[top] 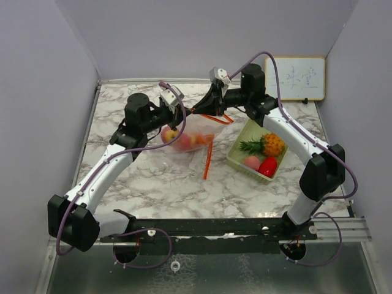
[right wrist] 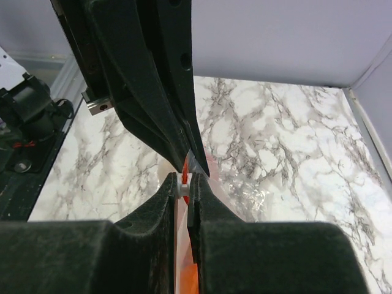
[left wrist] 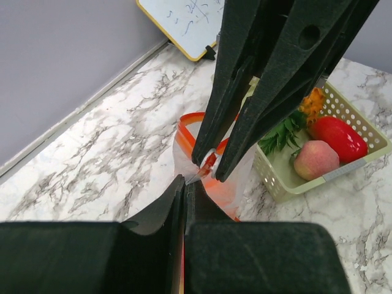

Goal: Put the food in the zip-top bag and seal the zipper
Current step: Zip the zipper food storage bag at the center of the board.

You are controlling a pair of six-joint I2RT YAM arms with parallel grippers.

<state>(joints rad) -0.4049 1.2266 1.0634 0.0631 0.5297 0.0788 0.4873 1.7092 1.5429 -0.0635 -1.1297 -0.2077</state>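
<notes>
Zip-top bag [top: 191, 141], orange zipper [left wrist: 193, 114] clamped in my left gripper [left wrist: 184, 185] and my right gripper [right wrist: 182, 184], food [top: 169, 133] inside showing only from above, basket [left wrist: 275, 184] and peach [left wrist: 315, 160] sharp from left wrist

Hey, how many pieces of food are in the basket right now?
3. In the top view, the pineapple lies at the far end of the basket, the peach at its near left, and the red pepper beside the peach. Something smaller could be hidden underneath.

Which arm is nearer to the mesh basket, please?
Right. The right arm passes just behind the mesh basket, while the left arm is on the other side of the bag.
</notes>
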